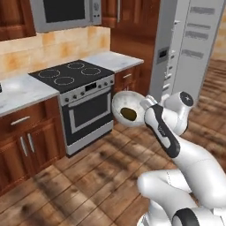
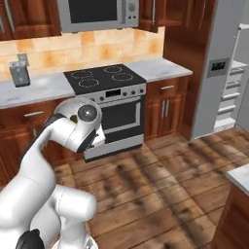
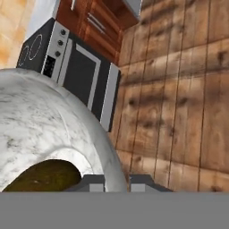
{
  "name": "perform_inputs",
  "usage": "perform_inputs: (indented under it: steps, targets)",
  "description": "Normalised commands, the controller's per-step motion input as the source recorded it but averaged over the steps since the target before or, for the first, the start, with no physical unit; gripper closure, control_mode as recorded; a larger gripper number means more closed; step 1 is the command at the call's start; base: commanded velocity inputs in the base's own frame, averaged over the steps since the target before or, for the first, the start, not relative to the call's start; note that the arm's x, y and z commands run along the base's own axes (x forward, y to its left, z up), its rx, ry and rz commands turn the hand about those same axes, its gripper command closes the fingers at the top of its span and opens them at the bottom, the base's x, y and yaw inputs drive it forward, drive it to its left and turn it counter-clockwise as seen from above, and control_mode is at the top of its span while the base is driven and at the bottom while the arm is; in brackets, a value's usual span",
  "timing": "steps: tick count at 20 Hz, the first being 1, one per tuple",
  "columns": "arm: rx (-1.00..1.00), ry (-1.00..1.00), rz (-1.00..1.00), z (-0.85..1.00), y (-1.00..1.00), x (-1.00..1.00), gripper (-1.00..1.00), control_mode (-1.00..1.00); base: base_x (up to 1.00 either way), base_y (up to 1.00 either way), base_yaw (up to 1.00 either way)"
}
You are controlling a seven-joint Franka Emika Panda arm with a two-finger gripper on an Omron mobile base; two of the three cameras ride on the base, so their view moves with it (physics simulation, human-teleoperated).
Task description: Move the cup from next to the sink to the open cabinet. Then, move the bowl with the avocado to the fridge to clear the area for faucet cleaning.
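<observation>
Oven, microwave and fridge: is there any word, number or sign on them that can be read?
None can be read.
Oven: the small display on its front panel is too blurred.
Microwave: keypad too small to tell.
Fridge: dark dispenser panel, no legible sign.
Bowl: marbling, no text.

The wooden plank floor (image 1: 88, 176) carries the black stove (image 1: 84, 103), which stands on it between low wooden cabinets (image 1: 22, 141). Right of the stove, the grey fridge (image 2: 214, 73) stands on the floor. A marble counter (image 2: 34, 90) left of the stove holds a small grey thing (image 2: 19, 74), perhaps a toaster.
</observation>
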Motion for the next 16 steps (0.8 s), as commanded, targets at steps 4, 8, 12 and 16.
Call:
perform_inputs:
  steps: [4, 8, 12, 16]
  targets:
    - [0.0, 0.0, 0.0, 0.0, 0.0, 0.0, 1.0, 1.0, 1.0, 0.36, -0.2]
    - [0.0, 0.0, 0.0, 0.0, 0.0, 0.0, 1.0, 1.0, 1.0, 0.11, -0.32]
    - [0.0, 0.0, 0.0, 0.0, 0.0, 0.0, 1.0, 1.0, 1.0, 0.0, -0.48]
    - [0.0, 0.0, 0.0, 0.0, 0.0, 0.0, 1.0, 1.0, 1.0, 0.0, -0.44]
